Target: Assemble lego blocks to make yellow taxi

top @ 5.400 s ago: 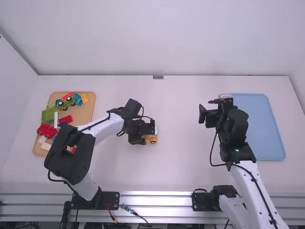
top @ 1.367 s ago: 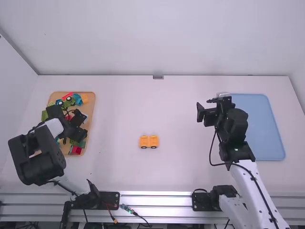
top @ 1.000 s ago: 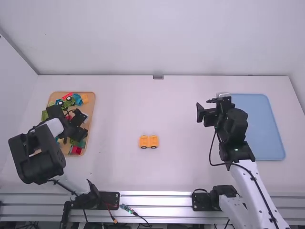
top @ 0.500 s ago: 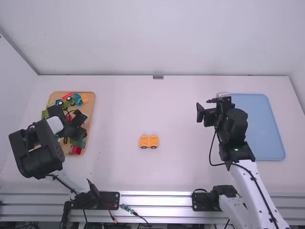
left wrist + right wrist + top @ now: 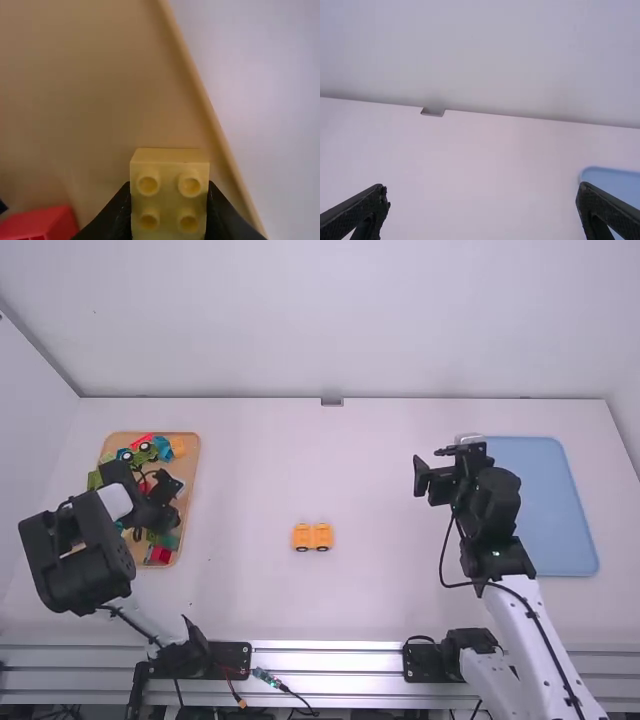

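Note:
My left gripper is low over the wooden tray at the table's left. In the left wrist view, the left gripper is shut on a yellow block with four-stud face showing, beside the tray's rim. A yellow-orange car base with small dark wheels rests on the table near the middle. Over at the right, above the table by the blue tray, my right gripper is open and holds nothing. The right gripper has its fingers wide apart in the right wrist view.
Red, green, blue and other toy pieces lie in the wooden tray, including a red block near the left gripper. A blue tray sits at the right, partly behind the right arm. A wall borders the table's far edge.
Since the earliest frame, my left arm has swung left from the car base to the wooden tray, leaving the base on the table. The right arm has barely shifted.

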### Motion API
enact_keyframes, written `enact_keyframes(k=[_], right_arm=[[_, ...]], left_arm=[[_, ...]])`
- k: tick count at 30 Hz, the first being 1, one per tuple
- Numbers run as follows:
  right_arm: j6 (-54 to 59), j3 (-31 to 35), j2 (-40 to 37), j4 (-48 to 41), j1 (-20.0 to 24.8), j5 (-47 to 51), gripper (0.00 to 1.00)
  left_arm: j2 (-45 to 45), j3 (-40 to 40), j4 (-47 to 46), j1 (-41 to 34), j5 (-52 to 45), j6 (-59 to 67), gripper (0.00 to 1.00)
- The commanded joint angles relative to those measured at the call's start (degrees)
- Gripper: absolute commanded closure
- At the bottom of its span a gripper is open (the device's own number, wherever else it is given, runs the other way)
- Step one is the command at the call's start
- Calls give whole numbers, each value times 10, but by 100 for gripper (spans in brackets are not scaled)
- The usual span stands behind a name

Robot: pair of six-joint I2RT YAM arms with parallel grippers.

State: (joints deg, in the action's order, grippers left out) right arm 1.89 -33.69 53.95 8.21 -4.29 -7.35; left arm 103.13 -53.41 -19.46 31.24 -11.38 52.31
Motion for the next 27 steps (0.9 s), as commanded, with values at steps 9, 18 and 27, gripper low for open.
enact_keyframes(k=[9,18,27], right_arm=[[0,-12,3,-1,1,-3,1],[0,-12,3,-1,2,-3,1],[0,-12,3,-8,2,-1,1]], left_arm=[[10,-89,-65,-10,-75,-72,84],[8,-165,-197,-106,-73,-33,89],[-30,-84,-121,-285,7,2,89]])
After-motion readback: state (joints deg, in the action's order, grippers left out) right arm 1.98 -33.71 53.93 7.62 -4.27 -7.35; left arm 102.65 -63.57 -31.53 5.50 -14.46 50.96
